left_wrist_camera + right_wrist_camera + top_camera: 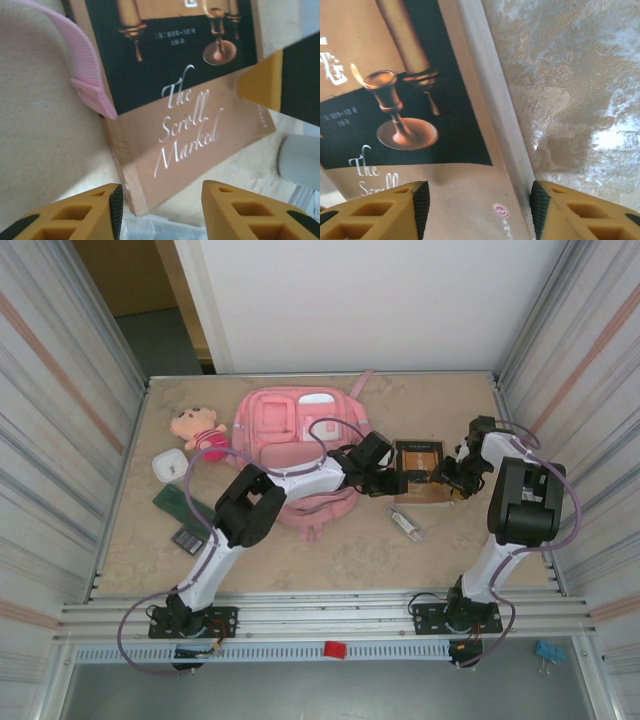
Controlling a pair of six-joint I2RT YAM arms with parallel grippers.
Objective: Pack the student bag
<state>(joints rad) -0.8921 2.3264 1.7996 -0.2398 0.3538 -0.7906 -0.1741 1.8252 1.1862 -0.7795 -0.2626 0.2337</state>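
Observation:
The student bag [290,430], a big pink backpack, lies flat at the back middle of the table, and one pink strap [82,67] ends beside a book. That brown and black book [418,468] titled "The Scroll Marked" [185,125] lies just right of the bag. My left gripper [388,483] hovers at the book's left side, open, with the book's near corner between its yellow fingers [160,212]. My right gripper [447,478] is at the book's right side, open [477,210]. One of its fingers is over the cover [420,100] and the other is against the page edge.
A plush doll [200,428], a white case [170,465], a green flat item [185,505] and a small dark device [188,538] lie left of the bag. A clear small object [407,524] lies in front of the book. Metal walls close in both sides.

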